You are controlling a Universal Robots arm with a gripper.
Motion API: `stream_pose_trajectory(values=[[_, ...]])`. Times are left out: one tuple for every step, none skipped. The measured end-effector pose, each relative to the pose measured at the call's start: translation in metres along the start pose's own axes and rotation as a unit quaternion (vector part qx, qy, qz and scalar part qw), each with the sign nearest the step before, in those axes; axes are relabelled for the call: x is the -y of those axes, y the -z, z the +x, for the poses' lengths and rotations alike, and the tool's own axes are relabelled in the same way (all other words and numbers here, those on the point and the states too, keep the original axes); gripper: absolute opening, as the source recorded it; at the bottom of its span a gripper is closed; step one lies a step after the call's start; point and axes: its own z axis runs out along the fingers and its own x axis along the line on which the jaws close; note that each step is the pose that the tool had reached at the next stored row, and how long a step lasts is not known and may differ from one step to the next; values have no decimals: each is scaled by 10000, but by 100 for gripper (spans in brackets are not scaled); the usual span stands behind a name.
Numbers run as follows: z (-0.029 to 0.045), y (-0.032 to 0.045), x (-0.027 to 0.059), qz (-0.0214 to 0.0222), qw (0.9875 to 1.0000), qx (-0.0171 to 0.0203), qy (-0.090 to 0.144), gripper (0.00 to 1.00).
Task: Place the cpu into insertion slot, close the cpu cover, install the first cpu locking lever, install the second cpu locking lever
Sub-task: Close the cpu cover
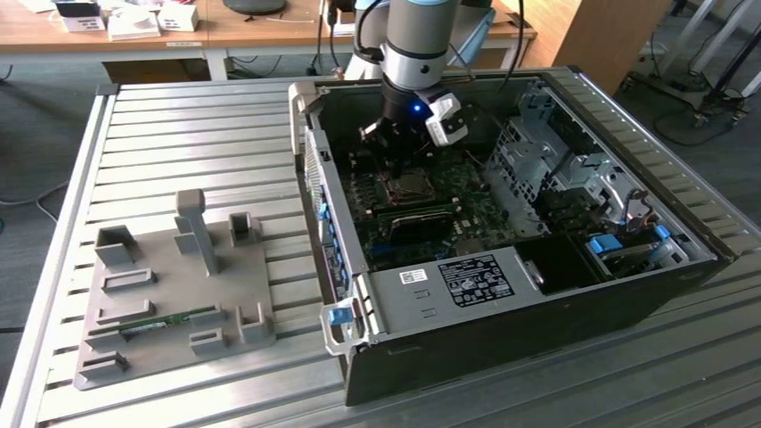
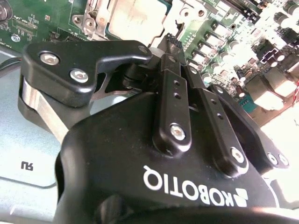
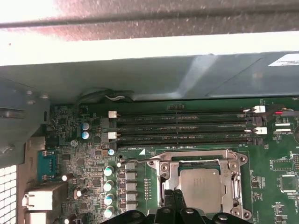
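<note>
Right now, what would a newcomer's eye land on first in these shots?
The arm reaching down into the open computer case in the exterior view grabs attention first. In the first wrist view, the tool sits right at the socket, where the silvery cpu lies framed by the cpu cover. At the exterior view's left, a grey fixture plate rests on the slatted metal table.

Cpu (image 3: 202, 189) sits w/in cpu cover (image 3: 164, 175) on mobo (image 3: 275, 163), RAM slots (image 3: 187, 128) beside, inside PC case (image 1: 500, 330).

grey cpu (image 3: 201, 189) seated, cpu cover (image 3: 237, 184) lying flat
</note>
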Motion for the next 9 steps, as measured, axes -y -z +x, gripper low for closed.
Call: stream_pose_trajectory(values=[[-1,2,-1,-1,10000,1,0,11],[0,2,-1,-2,10000,1,0,11],[0,5,0,-1,10000,0,0,11],[0,8,-1,0,10000,0,0,11],[-1,8,0,0,10000,0,0,11],[-2,8,0,0,10000,0,0,11],[-5,8,0,0,10000,0,0,11],[-8,8,0,0,10000,0,0,11],[-13,8,-1,0,10000,0,0,11]])
